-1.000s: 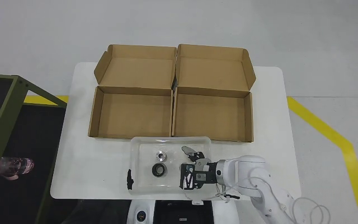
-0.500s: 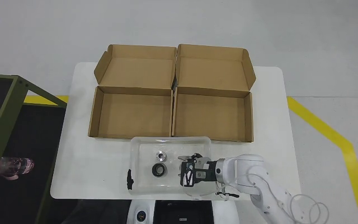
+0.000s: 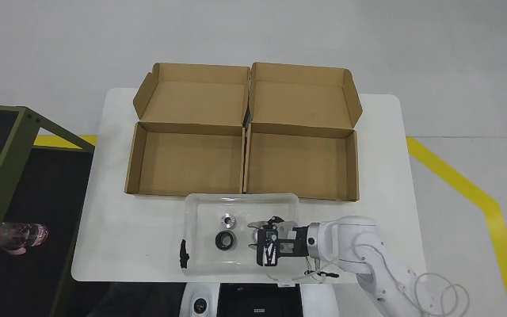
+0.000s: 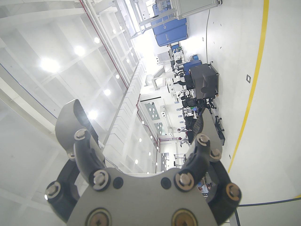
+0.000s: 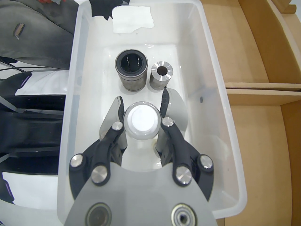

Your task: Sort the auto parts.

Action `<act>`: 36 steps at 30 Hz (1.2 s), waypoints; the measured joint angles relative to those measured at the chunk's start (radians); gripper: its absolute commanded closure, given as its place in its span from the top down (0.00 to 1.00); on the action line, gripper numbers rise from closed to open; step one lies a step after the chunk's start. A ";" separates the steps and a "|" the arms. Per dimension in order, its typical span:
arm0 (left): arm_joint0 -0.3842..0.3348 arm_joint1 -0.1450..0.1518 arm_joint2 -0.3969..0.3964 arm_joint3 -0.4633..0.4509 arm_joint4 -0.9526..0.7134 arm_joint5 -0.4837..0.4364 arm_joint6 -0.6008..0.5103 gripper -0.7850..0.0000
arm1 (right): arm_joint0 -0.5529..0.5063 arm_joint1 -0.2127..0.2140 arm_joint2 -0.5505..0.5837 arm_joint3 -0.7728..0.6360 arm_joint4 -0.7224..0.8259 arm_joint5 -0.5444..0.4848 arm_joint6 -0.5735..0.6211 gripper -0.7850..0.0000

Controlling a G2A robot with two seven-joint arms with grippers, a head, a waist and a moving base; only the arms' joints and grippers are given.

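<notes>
Floor: pale grey smooth floor (image 3: 238, 32), on all sides of the table.
Floor marking: yellow painted line (image 3: 459, 182), slanting away beyond the table's right edge.
Furniture: white rectangular table (image 3: 107, 238); dark green metal frame (image 3: 55, 128) near its left edge.
Hall: bright round ceiling lamps (image 4: 49, 64) in a white ceiling; blue cabinets (image 4: 169, 31) far off.

White part (image 5: 141, 121) partly behind tool (image 5: 142, 99)

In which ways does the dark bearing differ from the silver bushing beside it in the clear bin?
The dark bearing is taller and wider than the silver bushing. The bearing has a wide bore with a black lining; the bushing a small hole in a thick wall. The bearing looks dull grey, the bushing bright. Both stand upright in the clear bin.
</notes>
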 measured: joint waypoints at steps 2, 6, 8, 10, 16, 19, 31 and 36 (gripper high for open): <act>0.000 0.000 0.000 0.000 0.000 0.000 0.000 1.00 | 0.002 0.002 0.002 -0.010 0.011 -0.001 -0.015 0.00; 0.000 0.000 0.000 0.000 0.000 0.000 0.000 1.00 | 0.006 0.005 0.010 -0.034 0.028 0.002 -0.039 0.00; 0.000 0.000 0.000 0.000 0.000 0.000 0.000 1.00 | 0.009 0.007 0.016 -0.048 0.036 0.004 -0.051 0.00; 0.000 0.000 0.000 0.000 0.000 0.000 0.000 1.00 | 0.013 0.008 0.021 -0.062 0.045 0.005 -0.063 0.00; 0.000 0.000 0.000 0.000 0.000 0.000 0.000 1.00 | 0.034 0.011 0.030 -0.098 0.066 0.007 -0.091 0.00; 0.000 0.000 0.000 0.000 0.000 0.000 0.000 1.00 | 0.052 0.012 0.033 -0.109 0.076 0.011 -0.103 0.00; 0.000 0.000 0.000 0.000 0.000 0.000 0.000 1.00 | 0.128 0.013 0.063 -0.106 0.107 0.049 -0.161 0.00; 0.000 0.000 0.000 0.000 0.000 0.000 0.000 1.00 | 0.158 0.013 0.077 -0.091 0.115 0.075 -0.193 0.00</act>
